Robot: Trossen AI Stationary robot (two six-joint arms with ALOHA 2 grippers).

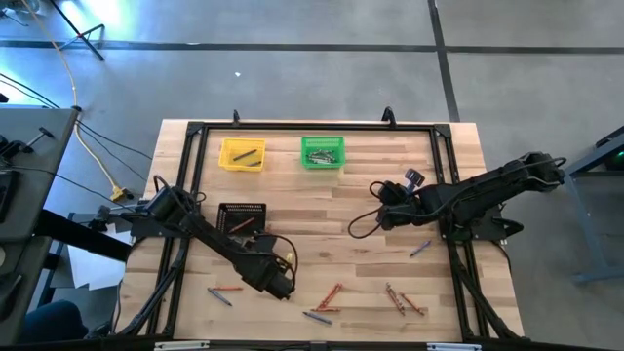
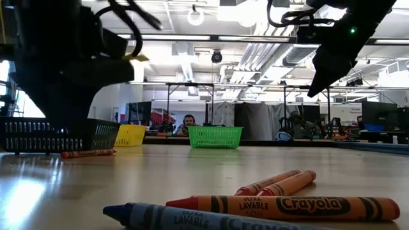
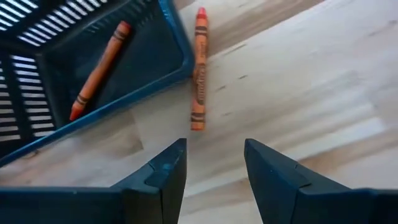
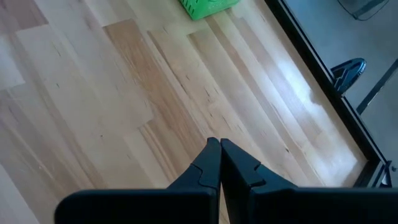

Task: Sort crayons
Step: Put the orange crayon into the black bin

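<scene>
My left gripper (image 1: 282, 287) (image 3: 214, 146) stands open above the bare wood near the table's front, with nothing between its fingers. Ahead of it an orange crayon (image 3: 198, 74) lies flat on the table beside the corner of the black mesh bin (image 1: 242, 216) (image 3: 37, 87). Another orange crayon (image 3: 99, 68) lies inside that bin. More crayons lie loose along the front: an orange and a grey one (image 1: 224, 292), three orange ones together, a blue one (image 1: 317, 317), two more (image 1: 402, 301). My right gripper (image 1: 382, 216) (image 4: 219, 144) hovers shut over the table's middle right.
A yellow bin (image 1: 242, 154) and a green bin (image 1: 322, 152) holding crayons stand at the far side. A lone bluish crayon (image 1: 420, 250) lies right of centre. A black frame (image 1: 444, 175) runs around the tabletop. Bare wood lies between the two arms.
</scene>
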